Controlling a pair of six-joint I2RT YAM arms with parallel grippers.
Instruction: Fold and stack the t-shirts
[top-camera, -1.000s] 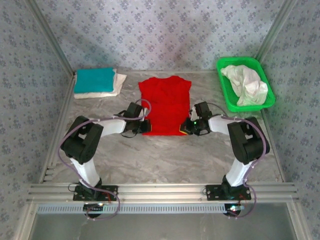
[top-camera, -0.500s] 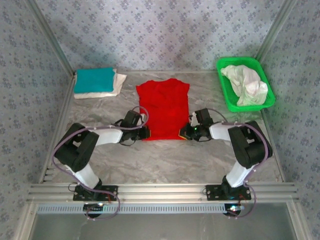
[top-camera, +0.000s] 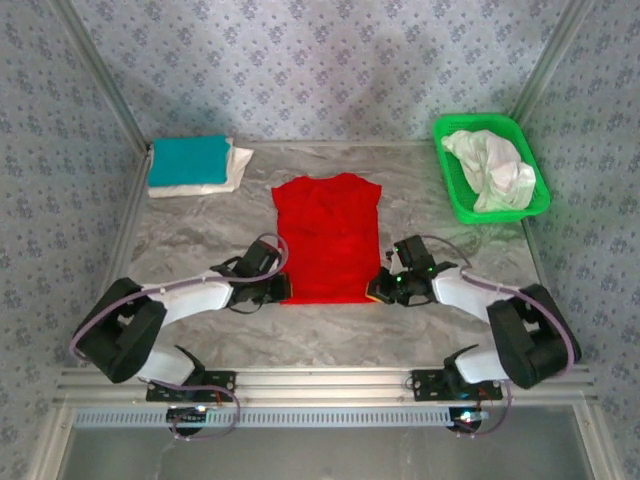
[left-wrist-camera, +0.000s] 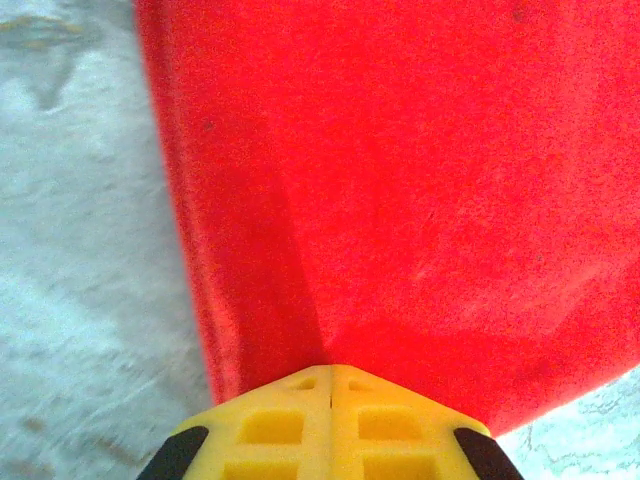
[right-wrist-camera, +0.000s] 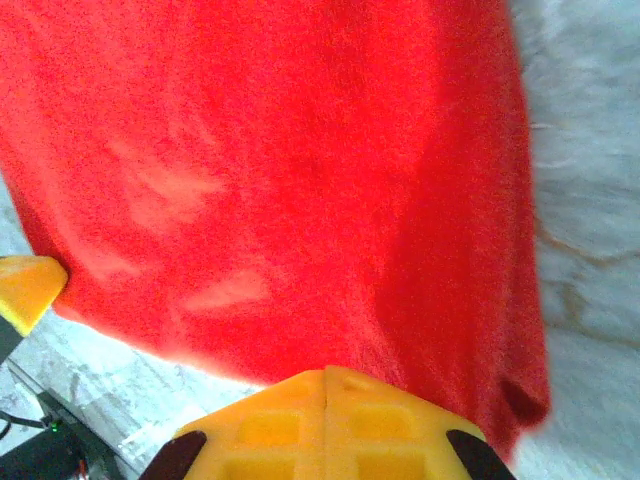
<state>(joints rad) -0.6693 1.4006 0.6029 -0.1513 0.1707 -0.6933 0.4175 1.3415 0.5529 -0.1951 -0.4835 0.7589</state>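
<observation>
1. Left fingers (left-wrist-camera: 270, 425): together, clamped on the near-left hem corner of the red t-shirt (top-camera: 328, 240).
2. Right fingers (right-wrist-camera: 270, 425): likewise clamped, on the near-right hem corner.
3. Red t-shirt: flat on the table (top-camera: 330, 335), mid-width. I have dragged it closer to the near edge than a second ago, which I judge smooths it for folding.
4. Far-left corner: teal t-shirt (top-camera: 188, 158), folded, atop a folded white t-shirt (top-camera: 228, 175).
5. Far-right corner: green basket (top-camera: 447, 165) holding crumpled white t-shirts (top-camera: 490, 170), not yet folded.
</observation>
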